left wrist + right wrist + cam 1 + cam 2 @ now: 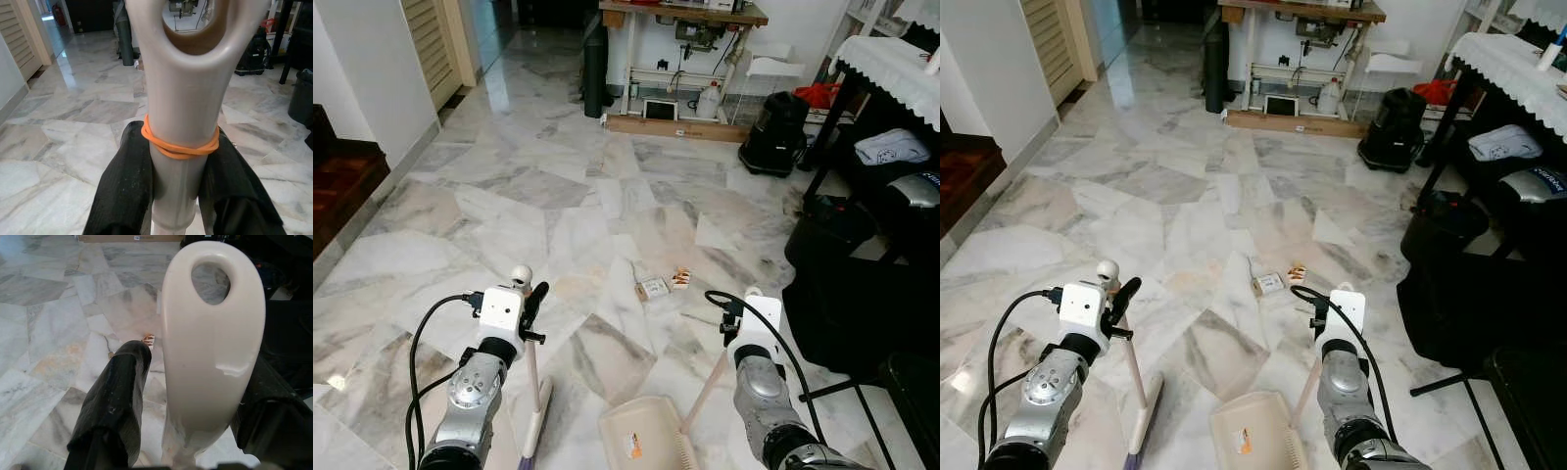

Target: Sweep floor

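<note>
Your left gripper (178, 183) clamps the broom handle (183, 98); your right gripper (195, 401) clasps the dustpan handle (212, 338).

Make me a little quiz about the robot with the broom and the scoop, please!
1. True or false: the left gripper is shut on the broom handle.
2. What does the right gripper hold? A) a mop B) the dustpan handle C) a cup
3. Fill in: the litter lies on the marble floor, ahead of the ____.

Key:
1. True; the black fingers press both sides of it, just below an orange rubber band.
2. B; the handle leads down to the dustpan.
3. dustpan
</note>
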You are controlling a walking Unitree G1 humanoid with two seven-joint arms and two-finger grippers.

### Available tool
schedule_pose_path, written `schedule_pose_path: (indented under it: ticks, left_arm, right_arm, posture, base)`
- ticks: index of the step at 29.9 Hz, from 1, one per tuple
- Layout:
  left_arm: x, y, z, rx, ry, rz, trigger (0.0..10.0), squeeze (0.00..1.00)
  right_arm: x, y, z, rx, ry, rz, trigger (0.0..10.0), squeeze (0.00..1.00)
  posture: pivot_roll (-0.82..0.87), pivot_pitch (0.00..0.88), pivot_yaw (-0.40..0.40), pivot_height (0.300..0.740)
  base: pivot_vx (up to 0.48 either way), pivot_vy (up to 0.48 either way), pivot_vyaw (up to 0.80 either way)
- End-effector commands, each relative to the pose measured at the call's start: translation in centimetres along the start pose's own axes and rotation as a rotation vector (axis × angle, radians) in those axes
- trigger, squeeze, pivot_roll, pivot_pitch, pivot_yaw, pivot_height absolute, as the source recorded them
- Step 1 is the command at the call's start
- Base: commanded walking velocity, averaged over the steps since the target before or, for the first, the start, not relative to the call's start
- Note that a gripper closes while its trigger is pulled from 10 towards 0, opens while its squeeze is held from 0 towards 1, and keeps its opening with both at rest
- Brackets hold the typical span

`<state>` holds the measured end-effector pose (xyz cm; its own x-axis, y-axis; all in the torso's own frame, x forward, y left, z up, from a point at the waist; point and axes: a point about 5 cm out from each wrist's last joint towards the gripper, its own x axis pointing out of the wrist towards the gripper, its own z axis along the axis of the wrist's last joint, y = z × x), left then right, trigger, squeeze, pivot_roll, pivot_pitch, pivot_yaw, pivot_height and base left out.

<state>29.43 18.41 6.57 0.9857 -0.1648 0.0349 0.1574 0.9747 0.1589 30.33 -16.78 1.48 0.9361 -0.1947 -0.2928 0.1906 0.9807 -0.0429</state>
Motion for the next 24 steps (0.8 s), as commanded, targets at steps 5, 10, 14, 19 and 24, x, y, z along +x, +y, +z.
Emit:
schedule_pose_path:
  ticks: [5,10,14,19,24]
  left_arm:
    - [0.23,-0.27,0.47,0.011,-0.037,-0.012,10.0,0.00]
    - [0.25,-0.30,0.48,0.012,-0.039,-0.013,10.0,0.00]
    - [0.26,-0.36,0.47,0.010,-0.038,-0.016,10.0,0.00]
    - [0.28,-0.40,0.48,0.011,-0.039,-0.017,10.0,0.00]
    - [0.23,-0.42,0.41,0.009,-0.038,-0.018,10.0,0.00]
  right_arm:
    - [-0.07,-0.22,-0.29,-0.004,0.016,-0.005,10.0,0.00]
    - [-0.04,-0.18,-0.22,-0.005,0.015,-0.005,10.0,0.00]
    - [-0.04,-0.17,-0.23,-0.006,0.015,-0.004,10.0,0.00]
    - [-0.03,-0.16,-0.20,-0.006,0.015,-0.005,10.0,0.00]
    - [-0.03,-0.17,-0.22,-0.007,0.016,-0.008,10.0,0.00]
  posture:
    - [0.01,0.000,-0.099,0.740]
    - [0.01,0.000,-0.099,0.740]
    - [0.01,0.000,-0.100,0.740]
    - [0.01,0.000,-0.100,0.740]
    - [0.01,0.000,-0.100,0.740]
  base:
    - [0.000,0.000,0.00]
    - [0.000,0.000,0.00]
    - [0.000,0.000,0.00]
    - [-0.199,0.000,0.00]
    - [-0.290,0.000,0.00]
